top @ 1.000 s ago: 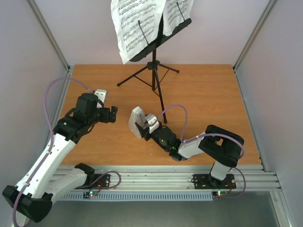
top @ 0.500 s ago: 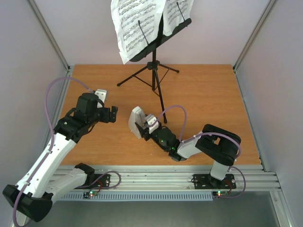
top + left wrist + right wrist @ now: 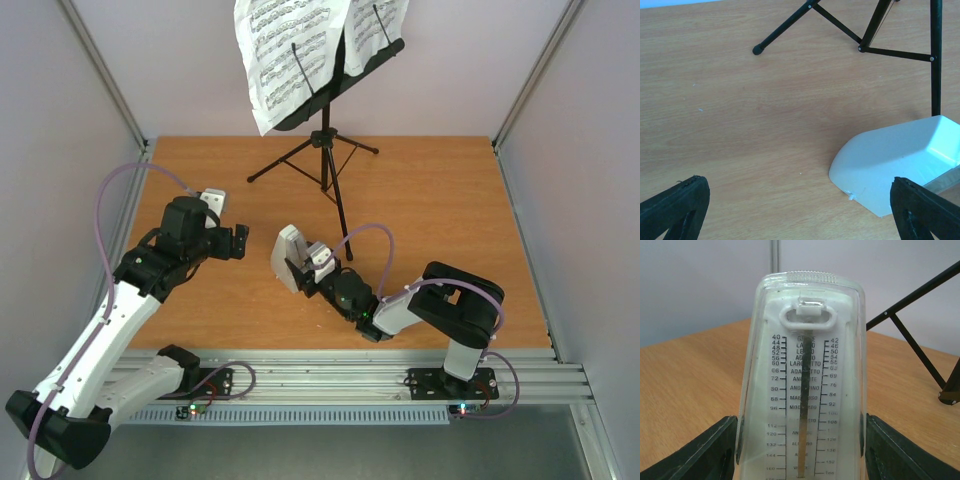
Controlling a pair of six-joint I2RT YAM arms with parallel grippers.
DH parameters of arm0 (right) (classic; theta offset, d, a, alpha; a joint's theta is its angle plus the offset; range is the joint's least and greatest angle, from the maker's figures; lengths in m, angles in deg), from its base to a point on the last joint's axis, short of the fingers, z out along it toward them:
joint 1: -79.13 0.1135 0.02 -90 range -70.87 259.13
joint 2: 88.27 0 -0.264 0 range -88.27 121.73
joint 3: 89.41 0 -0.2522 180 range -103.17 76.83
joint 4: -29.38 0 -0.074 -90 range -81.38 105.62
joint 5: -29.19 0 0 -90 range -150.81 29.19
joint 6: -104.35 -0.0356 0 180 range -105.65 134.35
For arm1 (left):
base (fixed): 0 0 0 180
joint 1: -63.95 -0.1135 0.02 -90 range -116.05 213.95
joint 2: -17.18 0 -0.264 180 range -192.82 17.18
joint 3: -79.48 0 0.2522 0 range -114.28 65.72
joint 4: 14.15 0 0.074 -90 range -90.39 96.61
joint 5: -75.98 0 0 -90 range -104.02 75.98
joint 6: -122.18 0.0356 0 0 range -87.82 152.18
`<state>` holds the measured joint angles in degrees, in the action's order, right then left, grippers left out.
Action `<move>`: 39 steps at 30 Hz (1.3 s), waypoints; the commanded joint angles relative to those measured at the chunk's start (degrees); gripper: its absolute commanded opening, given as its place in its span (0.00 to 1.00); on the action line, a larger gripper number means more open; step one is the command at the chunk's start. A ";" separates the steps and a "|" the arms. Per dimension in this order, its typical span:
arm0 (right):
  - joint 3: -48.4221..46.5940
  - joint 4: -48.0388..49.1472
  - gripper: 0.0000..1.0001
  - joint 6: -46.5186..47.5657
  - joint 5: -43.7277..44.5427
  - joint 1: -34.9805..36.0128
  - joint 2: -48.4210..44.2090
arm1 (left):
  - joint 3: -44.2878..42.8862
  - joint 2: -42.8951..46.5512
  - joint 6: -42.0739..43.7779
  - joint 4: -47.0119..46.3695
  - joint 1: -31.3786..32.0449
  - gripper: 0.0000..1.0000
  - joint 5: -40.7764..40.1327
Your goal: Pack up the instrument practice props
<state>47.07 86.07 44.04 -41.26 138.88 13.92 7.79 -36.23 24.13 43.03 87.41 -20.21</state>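
Observation:
My right gripper (image 3: pixel 308 270) is shut on the pale grey metronome (image 3: pixel 289 258), its fingers (image 3: pixel 715 450) pressing both sides of the body (image 3: pixel 802 390). The clear cover (image 3: pixel 805 282) sits over the tempo scale. The metronome lies low over the wood; whether it touches the table does not show. My left gripper (image 3: pixel 238 242) hangs open to its left, and in its wrist view the metronome (image 3: pixel 895 167) lies right of the empty gap of that gripper (image 3: pixel 797 202). The black music stand (image 3: pixel 327 150) stands at the back, holding sheet-music pages (image 3: pixel 285 55).
The stand's tripod legs (image 3: pixel 865 40) spread over the wooden table (image 3: pixel 440 220) just beyond the metronome, one leg (image 3: pixel 912 297) showing close to my right gripper. Grey walls and metal frame posts (image 3: pixel 105 85) enclose the table on three sides.
My right arm's elbow has drifted slightly left; the metronome has barely shifted. The left arm has not moved.

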 commanded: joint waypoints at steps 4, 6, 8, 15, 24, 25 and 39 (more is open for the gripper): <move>1.34 2.04 0.59 0.35 0.95 0.59 0.98 | 0.28 -0.11 1.09 -2.02 -0.24 0.99 0.44; 1.52 2.12 0.59 0.60 1.08 0.55 0.81 | 0.28 -0.12 1.10 -2.07 -0.21 0.99 0.40; 1.70 2.17 0.59 0.80 1.04 0.55 0.43 | 0.28 -0.06 1.09 -2.06 -0.26 0.99 0.39; 1.77 1.53 0.59 1.40 0.79 0.55 -0.98 | 0.20 -0.29 1.09 -2.09 -0.25 0.99 0.48; 1.22 0.81 0.59 0.61 -0.70 0.55 0.24 | 0.24 -0.26 1.09 -1.96 -0.26 0.99 0.57; 1.13 0.55 0.59 0.55 -0.69 0.55 0.33 | 0.24 -0.29 1.11 -1.93 -0.21 0.99 0.65; -0.40 -1.62 0.60 -0.10 0.27 0.55 2.74 | 0.19 -0.47 1.03 -1.95 -0.26 0.99 1.09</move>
<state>47.09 86.33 44.70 -41.48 138.88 14.90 7.79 -36.47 24.15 43.03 87.41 -19.69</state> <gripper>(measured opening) 0.652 0.994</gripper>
